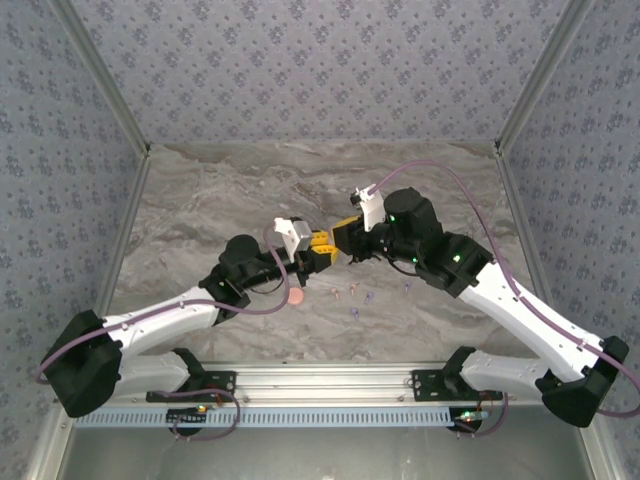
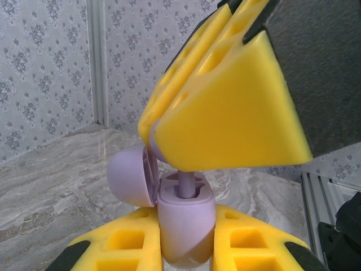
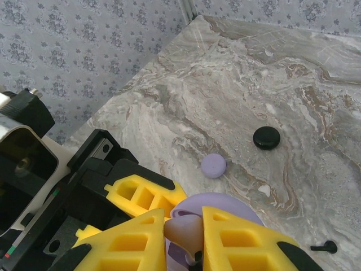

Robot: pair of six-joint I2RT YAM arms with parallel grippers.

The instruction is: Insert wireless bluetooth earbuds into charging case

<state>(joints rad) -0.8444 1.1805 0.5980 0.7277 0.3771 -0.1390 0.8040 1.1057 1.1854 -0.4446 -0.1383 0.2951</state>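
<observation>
My left gripper (image 2: pixel 186 221) is shut on a lilac charging case (image 2: pixel 186 231), held upright with its round lid (image 2: pixel 131 175) swung open to the left. Above it, my right gripper (image 2: pixel 161 135) is shut on a lilac earbud whose stem (image 2: pixel 186 184) reaches down into a slot in the case top. In the right wrist view the earbud (image 3: pixel 189 232) sits between that gripper's (image 3: pixel 185 223) yellow fingers, with the case lid (image 3: pixel 228 204) just behind. Seen from the top, both grippers (image 1: pixel 322 243) (image 1: pixel 346 236) meet tip to tip above mid-table.
Several loose earbuds (image 1: pixel 355 297) lie on the marble table (image 1: pixel 230 190) in front of the grippers, with a pinkish disc (image 1: pixel 297 297) to their left. A lilac disc (image 3: pixel 214 166), a black disc (image 3: pixel 266 138) and a black earbud (image 3: pixel 324 247) rest on the table below.
</observation>
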